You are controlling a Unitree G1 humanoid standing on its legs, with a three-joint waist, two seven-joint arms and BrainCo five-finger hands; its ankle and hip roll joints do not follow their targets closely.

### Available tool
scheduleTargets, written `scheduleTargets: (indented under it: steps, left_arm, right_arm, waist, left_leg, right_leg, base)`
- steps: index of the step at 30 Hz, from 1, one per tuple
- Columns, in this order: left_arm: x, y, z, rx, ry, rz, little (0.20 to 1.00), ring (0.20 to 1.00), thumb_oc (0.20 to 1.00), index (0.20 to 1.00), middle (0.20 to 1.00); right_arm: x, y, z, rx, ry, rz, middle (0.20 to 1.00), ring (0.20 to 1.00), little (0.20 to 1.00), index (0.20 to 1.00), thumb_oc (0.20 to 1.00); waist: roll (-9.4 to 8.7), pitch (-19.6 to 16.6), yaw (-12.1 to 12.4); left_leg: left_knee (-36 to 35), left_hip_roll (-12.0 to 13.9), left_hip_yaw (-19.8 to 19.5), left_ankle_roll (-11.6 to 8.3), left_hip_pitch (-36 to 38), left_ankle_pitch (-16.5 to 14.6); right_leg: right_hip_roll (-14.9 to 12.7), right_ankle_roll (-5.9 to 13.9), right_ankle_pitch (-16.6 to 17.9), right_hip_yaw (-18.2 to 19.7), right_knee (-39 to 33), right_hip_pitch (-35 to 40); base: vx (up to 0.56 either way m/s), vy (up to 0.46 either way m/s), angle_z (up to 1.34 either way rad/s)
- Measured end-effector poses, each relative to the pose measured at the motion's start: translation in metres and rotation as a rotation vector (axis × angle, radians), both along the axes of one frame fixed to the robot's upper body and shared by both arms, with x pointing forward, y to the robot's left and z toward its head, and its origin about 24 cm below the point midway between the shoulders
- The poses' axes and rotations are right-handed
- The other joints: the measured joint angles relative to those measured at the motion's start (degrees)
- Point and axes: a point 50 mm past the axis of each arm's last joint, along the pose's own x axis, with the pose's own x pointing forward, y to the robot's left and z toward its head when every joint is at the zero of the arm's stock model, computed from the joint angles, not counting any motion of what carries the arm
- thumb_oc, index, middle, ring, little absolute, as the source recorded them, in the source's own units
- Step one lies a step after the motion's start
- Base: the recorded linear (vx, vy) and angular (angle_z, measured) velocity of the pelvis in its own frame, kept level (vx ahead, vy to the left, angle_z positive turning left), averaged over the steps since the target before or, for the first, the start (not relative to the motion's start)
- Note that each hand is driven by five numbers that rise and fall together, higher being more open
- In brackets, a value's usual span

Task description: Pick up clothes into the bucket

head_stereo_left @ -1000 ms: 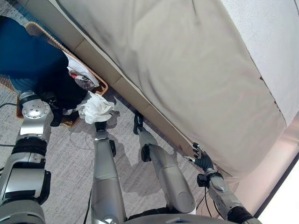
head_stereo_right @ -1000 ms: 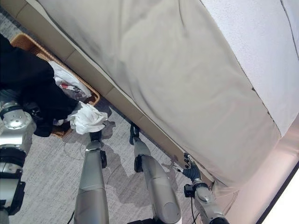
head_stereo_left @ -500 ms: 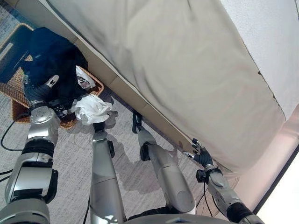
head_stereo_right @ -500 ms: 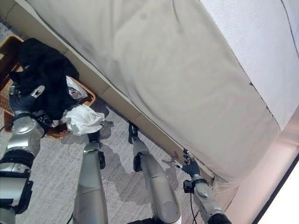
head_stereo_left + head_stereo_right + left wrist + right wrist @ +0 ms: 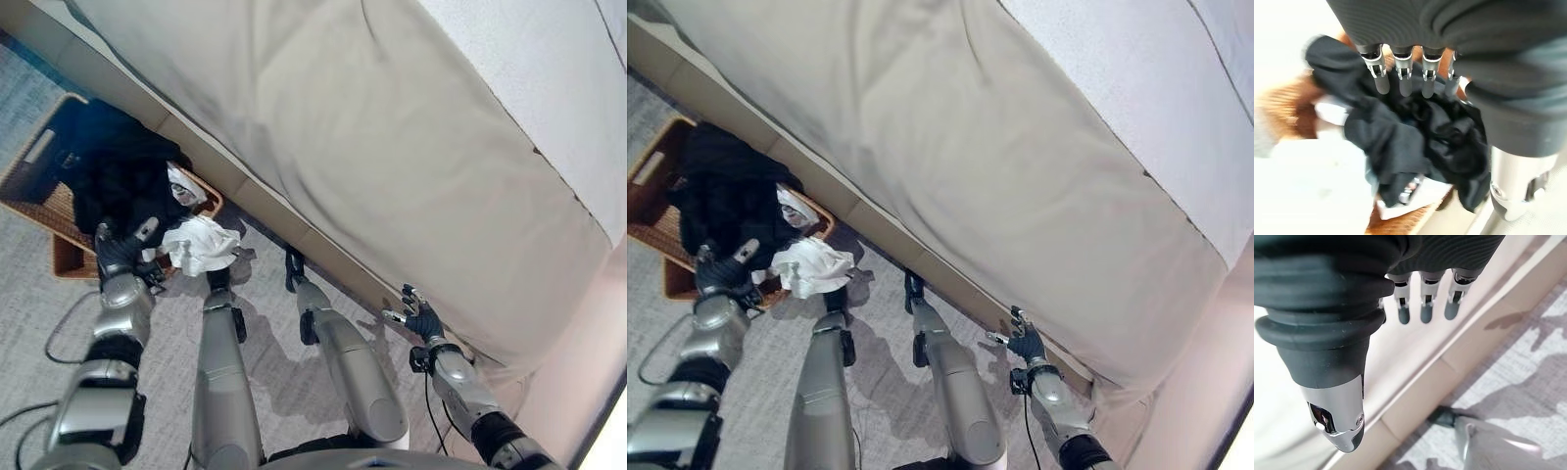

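A woven wicker basket [image 5: 37,188] stands on the carpet against the bed base at the left. A dark garment [image 5: 116,178] lies heaped inside it. A white cloth [image 5: 202,245] hangs over the basket's near corner. My left hand [image 5: 119,258] hovers at the basket's near edge just short of the dark garment [image 5: 1415,139], open, its fingers [image 5: 1402,78] straight and holding nothing. My right hand [image 5: 422,319] hangs at the lower right beside the bed base, open and empty, with its fingers [image 5: 1422,309] relaxed.
A large bed with a beige cover [image 5: 392,157] fills the upper and right side, its pale base [image 5: 257,201] running diagonally. Grey patterned carpet [image 5: 34,304] lies before the basket. Another light piece of clothing [image 5: 182,188] lies in the basket by the bed.
The dark garment was held high over the basket; it now lies in the basket, released. My left hand has drawn back and down to the basket's near edge. The camera shifted.
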Motion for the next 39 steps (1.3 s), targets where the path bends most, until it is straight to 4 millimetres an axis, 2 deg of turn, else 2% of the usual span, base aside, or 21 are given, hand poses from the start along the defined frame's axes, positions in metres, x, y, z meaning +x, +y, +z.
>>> scheduleTargets:
  steps: [1,3,7,9,12,14,15,16,18,20,23,25,28,32,36,39]
  left_arm:
    - [-0.011,-0.010,-0.019,-0.034,0.048,-0.005,1.000,1.000,1.000,1.000,1.000]
    - [-0.027,-0.020,-0.041,-0.061,0.115,-0.012,1.000,1.000,1.000,1.000,1.000]
    - [-0.048,-0.029,-0.062,-0.066,0.190,-0.042,1.000,1.000,1.000,1.000,1.000]
    - [-0.059,-0.032,-0.073,-0.052,0.249,-0.089,1.000,1.000,1.000,1.000,1.000]
    - [-0.069,-0.038,-0.083,-0.058,0.291,-0.158,1.000,1.000,1.000,1.000,1.000]
    - [-0.079,-0.046,-0.093,-0.083,0.325,-0.195,1.000,1.000,1.000,1.000,1.000]
    - [-0.083,-0.049,-0.096,-0.096,0.335,-0.203,1.000,1.000,1.000,1.000,1.000]
    - [-0.091,-0.055,-0.104,-0.116,0.361,-0.220,1.000,1.000,1.000,1.000,1.000]
    - [-0.105,-0.062,-0.113,-0.112,0.410,-0.263,1.000,1.000,1.000,1.000,1.000]
    - [-0.115,-0.067,-0.120,-0.112,0.450,-0.304,1.000,1.000,1.000,1.000,1.000]
    - [-0.125,-0.076,-0.127,-0.129,0.484,-0.339,1.000,1.000,1.000,1.000,1.000]
    - [-0.132,-0.082,-0.132,-0.147,0.504,-0.368,1.000,1.000,1.000,1.000,1.000]
    - [-0.141,-0.086,-0.139,-0.167,0.547,-0.371,1.000,1.000,1.000,1.000,1.000]
    - [-0.160,-0.089,-0.150,-0.189,0.633,-0.387,1.000,1.000,1.000,1.000,1.000]
    - [-0.194,-0.094,-0.165,-0.254,0.771,-0.358,1.000,1.000,1.000,1.000,1.000]
    - [-0.199,-0.099,-0.167,-0.272,0.783,-0.360,1.000,1.000,1.000,1.000,1.000]
  right_arm:
    - [-0.001,-0.004,-0.002,-0.004,0.012,-0.016,1.000,1.000,1.000,1.000,1.000]
    - [-0.003,-0.008,-0.007,-0.011,0.041,-0.041,1.000,1.000,1.000,1.000,1.000]
    - [-0.006,-0.018,-0.012,-0.036,0.075,-0.095,1.000,1.000,1.000,1.000,1.000]
    - [-0.009,-0.020,-0.015,-0.049,0.096,-0.103,1.000,1.000,1.000,1.000,1.000]
    - [-0.016,-0.030,-0.021,-0.061,0.131,-0.144,1.000,1.000,1.000,1.000,1.000]
    - [-0.033,-0.042,-0.030,-0.097,0.194,-0.167,1.000,1.000,1.000,1.000,1.000]
    - [-0.038,-0.044,-0.033,-0.108,0.216,-0.171,1.000,1.000,1.000,1.000,1.000]
    - [-0.050,-0.051,-0.038,-0.133,0.262,-0.173,1.000,1.000,1.000,1.000,1.000]
    - [-0.062,-0.056,-0.043,-0.160,0.302,-0.161,1.000,1.000,1.000,1.000,1.000]
    - [-0.068,-0.057,-0.046,-0.166,0.330,-0.145,1.000,1.000,1.000,1.000,1.000]
    - [-0.077,-0.058,-0.053,-0.170,0.378,-0.148,1.000,1.000,1.000,1.000,1.000]
    - [-0.085,-0.059,-0.056,-0.168,0.406,-0.147,1.000,1.000,1.000,1.000,1.000]
    - [-0.094,-0.058,-0.063,-0.156,0.455,-0.146,1.000,1.000,1.000,1.000,1.000]
    - [-0.108,-0.059,-0.069,-0.144,0.513,-0.151,1.000,1.000,1.000,1.000,1.000]
    - [-0.137,-0.061,-0.078,-0.129,0.614,-0.159,1.000,1.000,1.000,1.000,1.000]
    - [-0.145,-0.060,-0.081,-0.124,0.640,-0.159,1.000,1.000,1.000,1.000,1.000]
  waist:
    - [0.65,0.44,0.41]
    - [1.46,0.99,1.44]
    - [2.93,1.21,4.25]
    - [3.79,1.15,4.08]
    - [6.32,0.10,4.13]
    - [9.66,-2.97,4.00]
    - [10.45,-3.70,3.94]
    - [12.40,-5.99,3.89]
    - [14.24,-8.77,3.67]
    - [14.99,-11.70,3.25]
    - [14.77,-13.86,2.60]
    - [14.91,-16.67,2.63]
    - [14.72,-17.93,2.76]
    - [15.10,-19.18,2.67]
    - [15.10,-21.31,2.65]
    - [14.81,-21.65,2.68]
  left_leg:
    - [-1.92,-0.61,0.23,0.10,3.29,0.43]
    - [-4.96,-1.35,0.47,0.06,8.43,1.45]
    - [-9.42,-1.86,1.21,-0.18,15.97,2.59]
    - [-12.26,-2.18,1.41,-0.32,20.35,3.07]
    - [-15.45,-2.46,1.50,-0.40,25.00,3.75]
    - [-17.76,-2.68,1.46,-0.45,27.69,4.18]
    - [-18.49,-2.78,1.44,-0.16,28.78,4.51]
    - [-19.59,-2.74,1.45,-0.10,30.50,4.55]
    - [-20.38,-2.75,1.44,0.19,32.89,4.78]
    - [-21.04,-2.47,1.42,0.18,34.39,4.78]
    - [-21.39,-2.26,0.60,0.11,37.68,4.82]
    - [-21.66,-1.71,-0.04,-0.66,38.48,4.27]
    - [-22.25,-1.08,-0.20,-1.11,41.06,4.05]
    - [-22.24,-0.76,-0.34,-1.33,42.27,3.87]
    - [-22.31,-0.70,-0.51,-1.56,43.38,3.61]
    - [-22.70,-0.64,-0.54,-1.58,44.04,3.42]
  right_leg:
    - [-0.64,0.24,-0.66,0.07,0.23,2.22]
    - [-1.30,0.29,-1.65,0.13,0.32,5.93]
    - [-2.08,0.18,-3.52,0.04,0.65,11.13]
    - [-2.29,0.20,-3.64,0.17,-0.26,14.14]
    - [-2.51,0.42,-4.00,0.00,-0.67,17.92]
    - [-2.67,0.61,-4.17,-0.17,-1.85,20.14]
    - [-2.61,0.67,-4.13,-0.16,-2.36,21.15]
    - [-2.57,0.73,-4.10,-0.22,-3.71,23.07]
    - [-2.42,0.75,-3.84,-0.32,-5.75,25.90]
    - [-2.04,0.95,-3.72,-0.55,-7.87,28.35]
    - [-1.68,0.86,-3.73,-1.57,-10.08,32.79]
    - [-1.12,0.52,-4.37,-1.89,-10.82,34.00]
    - [-0.44,-0.47,-5.14,-1.91,-10.93,36.19]
    - [-0.08,-0.75,-5.32,-1.93,-10.95,37.52]
    - [0.01,-1.03,-5.50,-1.89,-10.87,38.49]
    - [0.07,-1.03,-5.50,-1.89,-10.76,38.91]
  base:
    - [0.06,0.000,0.06]
    - [0.06,-0.004,0.11]
    - [0.12,-0.017,0.04]
    - [0.13,-0.026,0.04]
    - [0.13,-0.031,0.03]
    - [0.16,-0.060,0.02]
    - [0.09,-0.069,0.02]
    - [0.06,-0.061,0.00]
    - [0.06,-0.059,0.00]
    - [0.09,-0.131,0.03]
    - [0.06,-0.098,0.18]
    - [0.05,-0.096,0.14]
    - [0.03,-0.055,0.01]
    - [0.04,-0.033,0.01]
    - [0.05,-0.019,-0.01]
    - [0.03,-0.010,0.00]
